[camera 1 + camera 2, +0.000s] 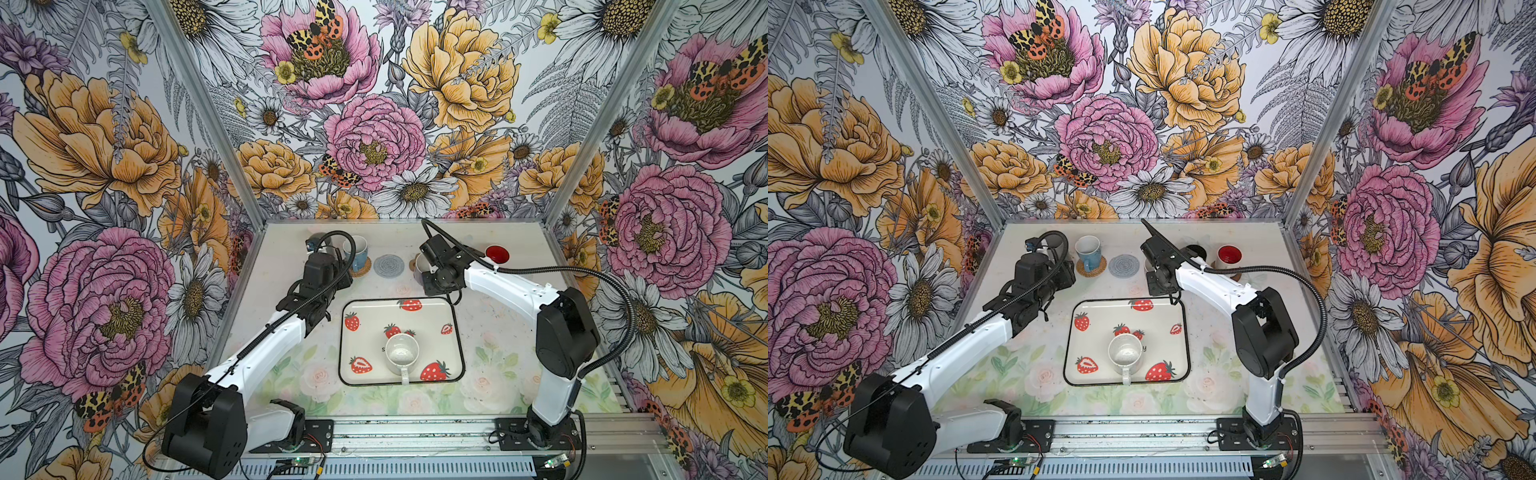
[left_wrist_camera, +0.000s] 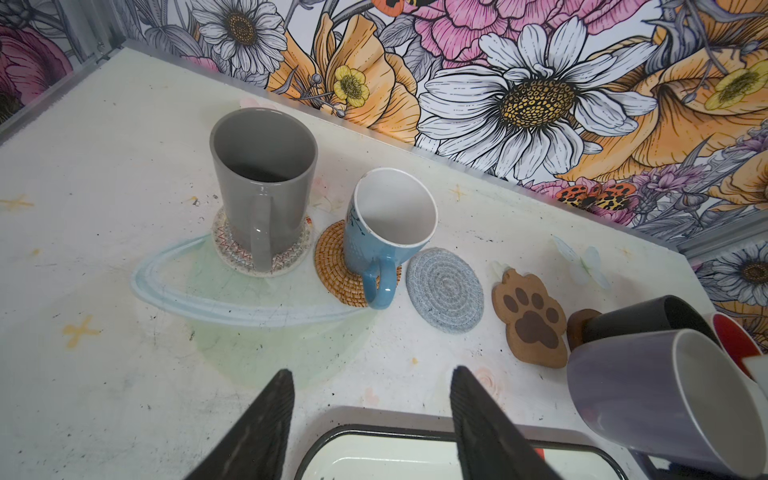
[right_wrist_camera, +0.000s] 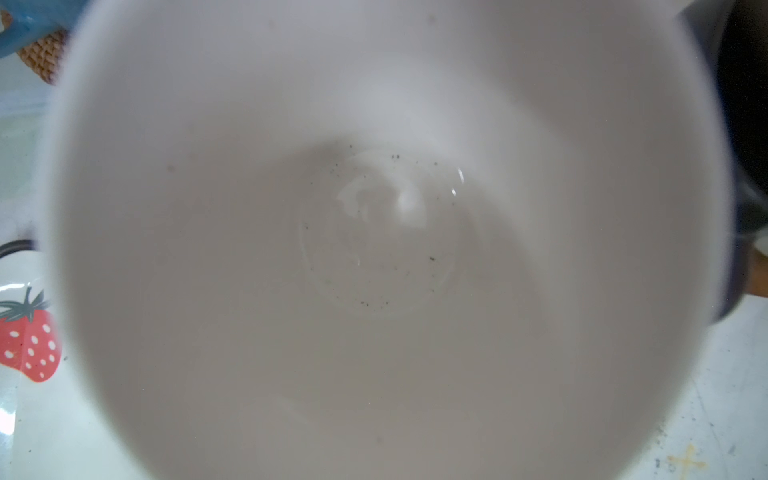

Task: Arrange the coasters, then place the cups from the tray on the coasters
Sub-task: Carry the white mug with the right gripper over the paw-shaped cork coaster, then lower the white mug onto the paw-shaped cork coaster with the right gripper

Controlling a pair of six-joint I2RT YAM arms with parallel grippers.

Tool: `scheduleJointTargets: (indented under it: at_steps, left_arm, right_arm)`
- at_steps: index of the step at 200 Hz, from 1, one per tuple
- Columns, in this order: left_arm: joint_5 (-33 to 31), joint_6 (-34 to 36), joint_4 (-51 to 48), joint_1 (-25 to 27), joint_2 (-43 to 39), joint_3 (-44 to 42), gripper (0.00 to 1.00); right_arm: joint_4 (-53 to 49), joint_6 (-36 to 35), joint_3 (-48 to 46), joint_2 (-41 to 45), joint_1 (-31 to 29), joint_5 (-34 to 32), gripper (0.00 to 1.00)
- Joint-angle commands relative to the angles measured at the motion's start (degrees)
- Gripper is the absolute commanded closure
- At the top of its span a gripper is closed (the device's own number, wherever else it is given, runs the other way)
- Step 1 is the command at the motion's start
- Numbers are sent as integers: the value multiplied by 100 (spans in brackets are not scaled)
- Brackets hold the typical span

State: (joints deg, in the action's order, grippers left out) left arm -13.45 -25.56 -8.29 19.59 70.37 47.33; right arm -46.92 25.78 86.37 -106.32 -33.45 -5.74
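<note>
My right gripper [image 1: 431, 275] is shut on the lilac cup [image 2: 665, 399], which hangs tilted near the paw-shaped coaster [image 2: 530, 318]; its white inside [image 3: 374, 228] fills the right wrist view and hides the fingers. My left gripper [image 2: 372, 382] is open and empty over the table by the tray's far corner [image 2: 415, 430]. The grey cup [image 2: 264, 187] stands on the patterned coaster [image 2: 232, 251], and the blue cup [image 2: 386, 232] on the rattan coaster [image 2: 332, 266]. The grey woven coaster [image 2: 444, 289] is bare. An all-white cup [image 1: 401, 353] stands on the tray [image 1: 455, 332].
Behind the lilac cup stand a black cup [image 2: 648, 318] on a brown disc [image 2: 579, 326] and a white cup with a red inside [image 1: 497, 254]. Flowered walls close the table at the back and on both sides.
</note>
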Motion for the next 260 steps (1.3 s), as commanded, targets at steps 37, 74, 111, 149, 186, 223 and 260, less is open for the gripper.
scheduleJointTargets:
  at_steps: [37, 74, 111, 149, 186, 223, 260]
  left_arm:
    - [45, 50, 85, -84, -172, -72, 38]
    - [36, 58, 87, -102, -157, -78, 38]
    - [38, 60, 82, -130, -112, -65, 38]
    - [36, 51, 73, -129, -93, -48, 38]
    - [25, 47, 56, -133, -101, -48, 38]
    - [5, 42, 39, -135, -120, -54, 38]
    - [-20, 51, 30, -136, -120, -55, 38]
  right_arm:
    - [403, -126, 605, -302, 293, -38, 100]
    - [402, -170, 900, -555, 416, 53, 100]
    - [404, -214, 1202, -853, 505, 139, 100]
    - [394, -218, 1485, -1087, 567, 175, 100]
    - [385, -220, 1713, -1308, 626, 234, 100]
    - [387, -196, 1938, -1520, 682, 320, 100]
    - [377, -161, 2098, -1661, 708, 361, 100]
